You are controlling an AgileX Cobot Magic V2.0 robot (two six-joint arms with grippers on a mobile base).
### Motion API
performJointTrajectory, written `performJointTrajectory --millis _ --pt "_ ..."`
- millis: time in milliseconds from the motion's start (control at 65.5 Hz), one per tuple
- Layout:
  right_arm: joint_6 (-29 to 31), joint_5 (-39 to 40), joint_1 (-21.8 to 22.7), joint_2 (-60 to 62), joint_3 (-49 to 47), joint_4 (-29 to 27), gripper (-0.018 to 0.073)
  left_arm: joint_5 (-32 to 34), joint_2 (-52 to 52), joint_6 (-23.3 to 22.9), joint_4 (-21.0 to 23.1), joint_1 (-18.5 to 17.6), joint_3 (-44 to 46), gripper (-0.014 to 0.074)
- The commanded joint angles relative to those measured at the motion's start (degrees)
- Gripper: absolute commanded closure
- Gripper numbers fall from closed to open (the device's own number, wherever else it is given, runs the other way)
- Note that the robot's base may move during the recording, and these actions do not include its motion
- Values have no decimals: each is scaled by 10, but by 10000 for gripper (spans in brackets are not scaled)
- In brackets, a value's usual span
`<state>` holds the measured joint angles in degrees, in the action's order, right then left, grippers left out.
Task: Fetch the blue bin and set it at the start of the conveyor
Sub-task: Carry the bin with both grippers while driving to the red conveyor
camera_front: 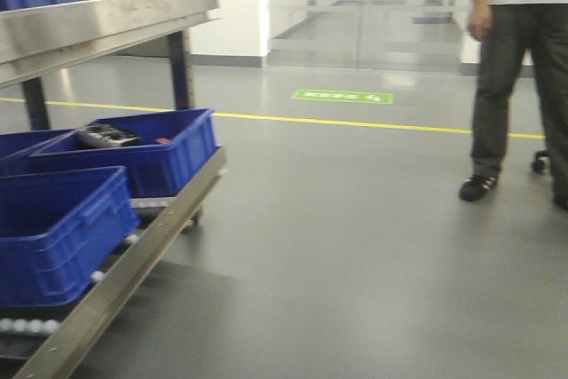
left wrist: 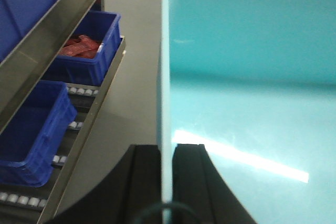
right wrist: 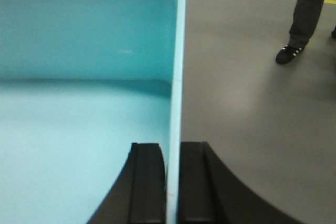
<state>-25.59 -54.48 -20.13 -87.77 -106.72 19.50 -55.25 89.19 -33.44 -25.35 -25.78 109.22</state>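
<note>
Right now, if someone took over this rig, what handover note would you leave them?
Left gripper: shut on the blue bin, on its left wall.
Right gripper: shut on its right wall.
The bin's inside looks bare in both wrist views.
Done: bin fetched, held by both arms.
To do: bring it to the conveyor start, which no view shows, and set it down.
Note the steel rack with dark blue bins on the left and a person standing ahead on the right.

We note: bin (left wrist: 247,77) pale cyan, crates (camera_front: 62,219) royal blue, floor (camera_front: 355,237) plain grey (one yellow line (camera_front: 355,122)), rack (camera_front: 106,24) silver.
</note>
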Motion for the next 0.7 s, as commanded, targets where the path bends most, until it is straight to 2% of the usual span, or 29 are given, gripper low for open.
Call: performJointTrajectory --millis 0,687 --pt "5 19 1 10 -5 17 726 23 -9 -2 -10 -1 7 707" --pt "5 19 1 10 -5 17 726 23 -9 -2 -10 -1 7 707"
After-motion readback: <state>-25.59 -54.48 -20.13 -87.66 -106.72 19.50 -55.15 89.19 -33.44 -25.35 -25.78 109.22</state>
